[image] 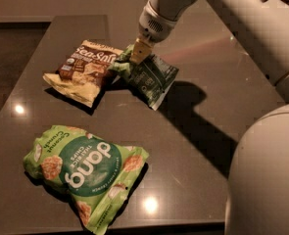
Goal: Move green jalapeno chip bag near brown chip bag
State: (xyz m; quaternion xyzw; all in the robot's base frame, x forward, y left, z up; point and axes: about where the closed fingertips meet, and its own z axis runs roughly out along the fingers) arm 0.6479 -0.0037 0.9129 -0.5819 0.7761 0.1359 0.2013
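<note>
Tan pincer (139, 53), seemingly around dark-green bag (153, 78)

The gripper (139, 54), opening at the crumpled upper end of the green jalapeno chip bag (153, 80) just beside the brown chip bag (83, 72), covers that end's edge, and the bag's white label print is too small to read. The arm (242, 23) runs out of view at the top and right edges, and the robot's pale body (266, 175), blurred and cut off at the lower right, hides the table's (173, 190) near right corner. The green bag visibly overlaps the right edge of the brown one.
</note>
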